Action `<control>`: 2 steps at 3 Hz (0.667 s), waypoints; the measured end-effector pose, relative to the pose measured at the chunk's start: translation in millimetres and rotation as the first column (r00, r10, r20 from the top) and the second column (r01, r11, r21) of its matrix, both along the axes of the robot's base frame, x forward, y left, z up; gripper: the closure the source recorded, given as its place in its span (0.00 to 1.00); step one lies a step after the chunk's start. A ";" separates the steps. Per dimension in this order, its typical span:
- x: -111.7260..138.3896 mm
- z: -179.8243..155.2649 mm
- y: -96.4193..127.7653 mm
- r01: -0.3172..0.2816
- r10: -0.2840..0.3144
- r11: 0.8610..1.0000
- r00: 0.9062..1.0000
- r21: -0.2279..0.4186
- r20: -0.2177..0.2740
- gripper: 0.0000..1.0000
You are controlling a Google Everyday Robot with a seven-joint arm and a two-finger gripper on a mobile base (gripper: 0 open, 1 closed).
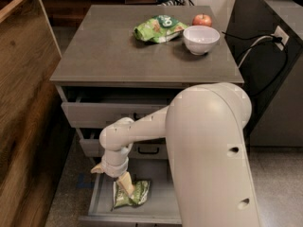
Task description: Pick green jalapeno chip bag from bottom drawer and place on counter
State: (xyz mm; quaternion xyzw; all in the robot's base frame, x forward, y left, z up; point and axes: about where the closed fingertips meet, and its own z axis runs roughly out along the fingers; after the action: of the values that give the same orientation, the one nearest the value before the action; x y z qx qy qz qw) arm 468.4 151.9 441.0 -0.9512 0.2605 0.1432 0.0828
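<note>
The green jalapeno chip bag (pixel 134 193) lies crinkled on the flat grey floor of the pulled-out bottom drawer (pixel 156 212), towards its left side. My gripper (pixel 124 185) hangs from the white arm down into the drawer, its tan fingers (pixel 126 183) spread wide, one over the bag, the other out to the left of it. The counter (pixel 113 46) is the grey cabinet top above.
On the counter stand a larger bright green bag (pixel 158 28), a white bowl (pixel 201 39) and a red apple (pixel 202 20). A brown wooden panel (pixel 23 93) rises at the left. The two upper drawers (pixel 109 115) are slightly open. A dark cabinet with a cable (pixel 265 56) stands at the right.
</note>
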 end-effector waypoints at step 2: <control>-23.4 -35.8 -23.9 0.062 -0.062 0.986 0.998 -0.155 0.005 0.00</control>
State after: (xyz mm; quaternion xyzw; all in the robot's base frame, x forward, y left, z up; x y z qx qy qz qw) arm 444.9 128.0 405.2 -0.9462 0.3004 0.1197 0.0131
